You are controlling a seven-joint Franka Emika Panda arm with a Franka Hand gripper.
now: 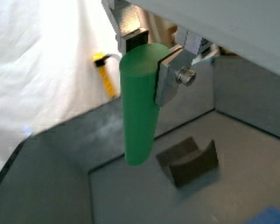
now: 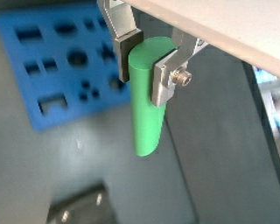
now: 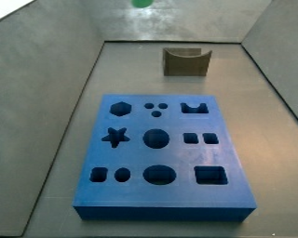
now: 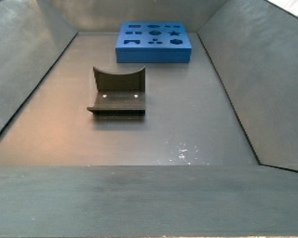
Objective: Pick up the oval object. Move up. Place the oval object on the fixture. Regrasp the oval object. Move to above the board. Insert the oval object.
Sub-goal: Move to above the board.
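The oval object hangs in the air, clamped near its upper end between the gripper's silver plates, its long green body pointing down and slightly tilted; both wrist views show it the same way, with the rounded lower tip free and touching nothing. The gripper is closed narrowly on the rod, one dark pad on one side and a plate with a screw head on the other. In a side view only a small green tip shows at the very top edge of the frame, left of centre, well above the floor. Beneath the rod in a wrist view sits the fixture, lower right of centre, its curved notch empty. In a side view the fixture stands near the back wall, upper centre, apart from the board, which fills the middle and lower part of that frame with all its cut-outs empty. In a side view the fixture sits left of centre and the board lies beyond it at the top. A yellow-handled tool shows at the upper left of a wrist view, outside the grey bin.
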